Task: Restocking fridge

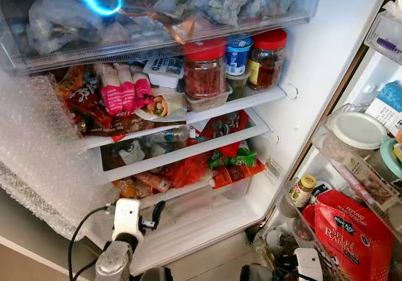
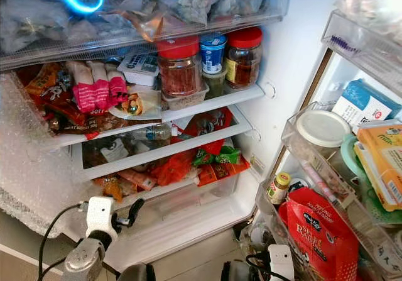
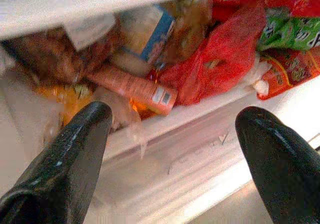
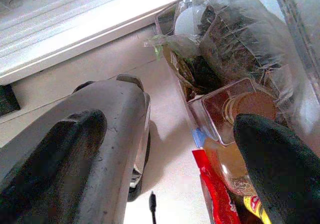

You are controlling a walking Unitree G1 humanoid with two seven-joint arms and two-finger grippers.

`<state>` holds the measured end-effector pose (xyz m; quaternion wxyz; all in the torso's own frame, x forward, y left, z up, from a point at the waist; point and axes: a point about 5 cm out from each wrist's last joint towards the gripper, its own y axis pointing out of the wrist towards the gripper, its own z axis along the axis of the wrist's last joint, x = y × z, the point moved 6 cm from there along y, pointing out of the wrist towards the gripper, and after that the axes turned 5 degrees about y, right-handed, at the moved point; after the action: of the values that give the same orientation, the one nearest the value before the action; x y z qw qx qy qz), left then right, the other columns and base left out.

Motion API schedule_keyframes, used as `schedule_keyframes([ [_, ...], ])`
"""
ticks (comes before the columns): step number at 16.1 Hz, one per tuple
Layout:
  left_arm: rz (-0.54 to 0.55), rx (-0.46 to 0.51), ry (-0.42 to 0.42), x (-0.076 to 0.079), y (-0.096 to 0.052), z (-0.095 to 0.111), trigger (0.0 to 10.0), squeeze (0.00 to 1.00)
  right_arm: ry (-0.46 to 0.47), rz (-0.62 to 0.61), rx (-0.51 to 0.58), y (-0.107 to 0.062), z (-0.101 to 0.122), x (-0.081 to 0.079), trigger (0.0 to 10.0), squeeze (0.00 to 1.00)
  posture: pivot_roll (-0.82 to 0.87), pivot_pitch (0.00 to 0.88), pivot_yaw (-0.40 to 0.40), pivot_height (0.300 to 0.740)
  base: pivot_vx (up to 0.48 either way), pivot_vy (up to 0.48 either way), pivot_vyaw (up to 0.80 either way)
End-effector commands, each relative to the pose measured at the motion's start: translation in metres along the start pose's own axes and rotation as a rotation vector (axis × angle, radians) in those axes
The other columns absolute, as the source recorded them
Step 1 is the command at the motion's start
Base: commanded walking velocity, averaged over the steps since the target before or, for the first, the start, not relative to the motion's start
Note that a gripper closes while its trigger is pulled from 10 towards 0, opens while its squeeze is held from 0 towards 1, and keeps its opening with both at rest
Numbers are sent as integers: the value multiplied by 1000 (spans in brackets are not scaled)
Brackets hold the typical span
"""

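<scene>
Both claws spread: left claw (image 3: 172,149) toward fridge shelf (image 1: 207,144), right claw (image 4: 165,149) low.

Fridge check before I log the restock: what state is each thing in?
Fridge door: open.
Red-lidded jar: lidded, upright on the shelf.
Red bag: upright in the door bin.
Left gripper: open, empty, before the lower shelf.
Right gripper: open, empty.

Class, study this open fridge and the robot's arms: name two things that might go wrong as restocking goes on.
1. The lower shelf is crammed; the orange tube and red bag overhang its front edge, so the left gripper, jaws open, may knock them out.
2. The red-lidded jar stands at its shelf's edge; a nudge might tip it.
</scene>
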<state>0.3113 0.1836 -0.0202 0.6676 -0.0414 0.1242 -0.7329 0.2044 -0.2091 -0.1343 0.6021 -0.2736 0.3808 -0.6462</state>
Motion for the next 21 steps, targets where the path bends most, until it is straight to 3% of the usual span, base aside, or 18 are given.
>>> schedule_keyframes([
  [1, 12, -25, -22, -2, -4, -7, 10000, 0, -5, -11, -64, -3, -20, 4, 10000, 0, -70, 28, -11, 635, 0, 0, 0],
  [4, 19, -42, -38, -4, -6, -11, 10000, 0, -7, -10, -66, -3, -20, 4, 10000, 0, -68, 21, -10, 635, -176, 0, 0],
  [13, 108, -208, -136, -16, -21, -50, 10000, 0, -15, -4, -66, -3, -19, 3, 10000, 0, -76, 0, -6, 635, -298, 0, 0],
  [21, 97, -312, -122, -14, -29, -70, 10000, 0, -4, 2, -65, -3, -21, 0, 10000, 0, -81, 0, 7, 635, -307, 0, 0],
])
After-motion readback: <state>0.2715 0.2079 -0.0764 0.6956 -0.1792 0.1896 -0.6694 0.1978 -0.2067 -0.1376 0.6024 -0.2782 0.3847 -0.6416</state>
